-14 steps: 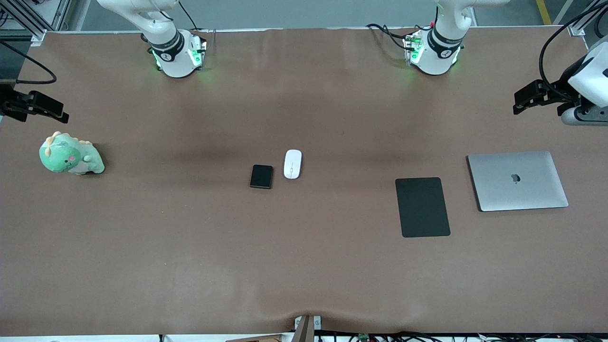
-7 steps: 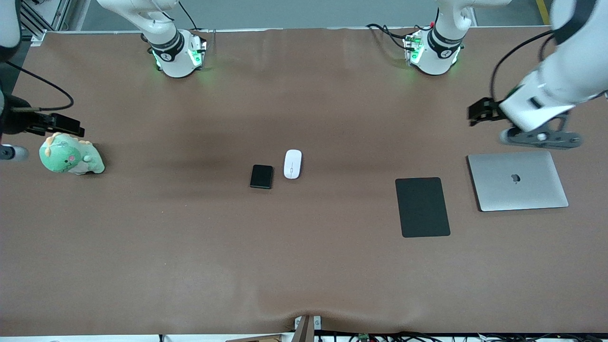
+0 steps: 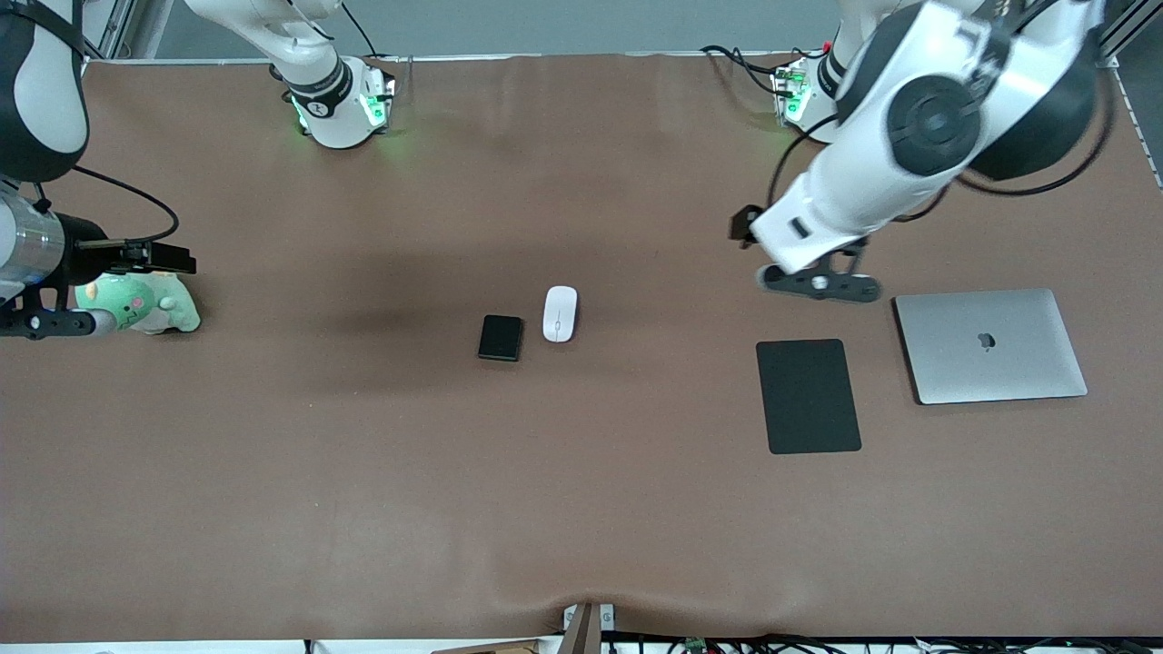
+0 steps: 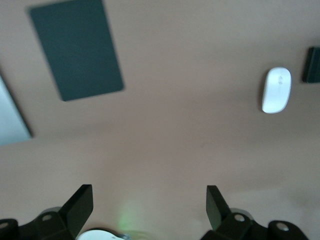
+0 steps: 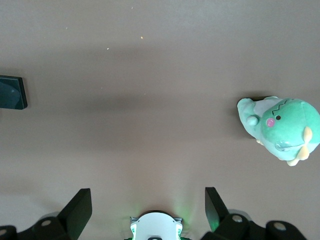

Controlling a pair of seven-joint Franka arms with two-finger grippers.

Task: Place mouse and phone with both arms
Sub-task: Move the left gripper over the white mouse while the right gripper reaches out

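Note:
The white oval mouse (image 3: 560, 313) lies at the middle of the brown table, with the small black phone (image 3: 501, 337) right beside it, toward the right arm's end. My left gripper (image 3: 742, 223) is open and empty in the air over bare table, between the mouse and the laptop. Its wrist view shows the mouse (image 4: 276, 90), the phone's edge (image 4: 313, 71) and the open gripper (image 4: 148, 201). My right gripper (image 3: 174, 259) is open and empty over bare table, between the green plush and the phone. Its wrist view shows the phone (image 5: 12, 92) and the open gripper (image 5: 147, 202).
A large flat black mat (image 3: 808, 395) and a closed silver laptop (image 3: 989, 345) lie toward the left arm's end. A green plush dinosaur (image 3: 145, 307) sits toward the right arm's end, also seen in the right wrist view (image 5: 280, 127).
Both arms have swung in from the table's ends. The left gripper moved from over the laptop's end toward the mat. The right gripper moved over bare table beside the plush. Mouse and phone have not moved.

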